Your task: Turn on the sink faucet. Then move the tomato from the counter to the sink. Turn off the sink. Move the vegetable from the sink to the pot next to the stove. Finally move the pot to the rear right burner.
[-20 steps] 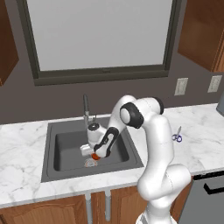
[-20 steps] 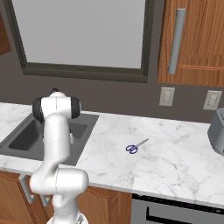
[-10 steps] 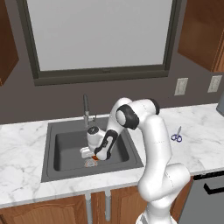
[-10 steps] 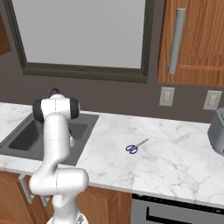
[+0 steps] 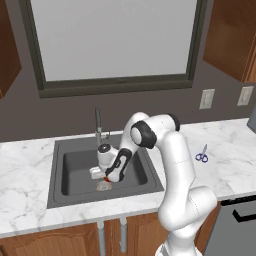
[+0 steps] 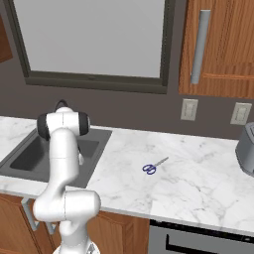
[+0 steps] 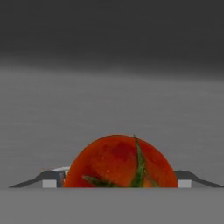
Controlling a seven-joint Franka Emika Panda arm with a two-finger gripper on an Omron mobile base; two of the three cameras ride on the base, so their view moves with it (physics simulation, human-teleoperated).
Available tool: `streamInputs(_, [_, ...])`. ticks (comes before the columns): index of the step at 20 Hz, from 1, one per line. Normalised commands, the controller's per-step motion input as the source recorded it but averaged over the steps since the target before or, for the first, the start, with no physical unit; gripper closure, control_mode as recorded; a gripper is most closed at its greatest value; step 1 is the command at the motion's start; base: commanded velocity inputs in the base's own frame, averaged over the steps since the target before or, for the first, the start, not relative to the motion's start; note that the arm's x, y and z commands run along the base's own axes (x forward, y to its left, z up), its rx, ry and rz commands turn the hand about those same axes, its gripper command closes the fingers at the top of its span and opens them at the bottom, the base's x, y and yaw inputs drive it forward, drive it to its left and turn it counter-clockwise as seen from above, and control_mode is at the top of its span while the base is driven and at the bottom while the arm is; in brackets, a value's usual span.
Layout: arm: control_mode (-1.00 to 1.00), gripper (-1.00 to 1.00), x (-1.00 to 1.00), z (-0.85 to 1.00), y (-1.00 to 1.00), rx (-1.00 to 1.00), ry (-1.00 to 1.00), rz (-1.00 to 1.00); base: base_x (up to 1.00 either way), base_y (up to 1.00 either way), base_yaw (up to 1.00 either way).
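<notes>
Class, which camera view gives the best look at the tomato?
The hand view: the tomato sits close up between the fingertips, its green stem plain. In the left base view it is a red speck under the gripper in the sink.

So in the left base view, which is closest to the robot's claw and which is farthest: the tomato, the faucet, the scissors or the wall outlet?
From the gripper, down in the sink:
1. Tomato, right at the fingertips.
2. Faucet, just behind, at the sink's back edge.
3. Scissors, on the counter to the right.
4. Wall outlet, up on the wall, beyond the scissors.
</notes>
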Motion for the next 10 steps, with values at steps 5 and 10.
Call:
streamInputs(5, [-1.0, 1.0, -0.07, -0.34, 0.0, 0.0, 0.0, 0.0, 0.0, 0.0, 0.0])
streamInputs(10, [-1.0, 1.0, -0.24, -0.17, 0.0, 0.01, -0.01, 0.0, 0.0, 0.0, 0.0])
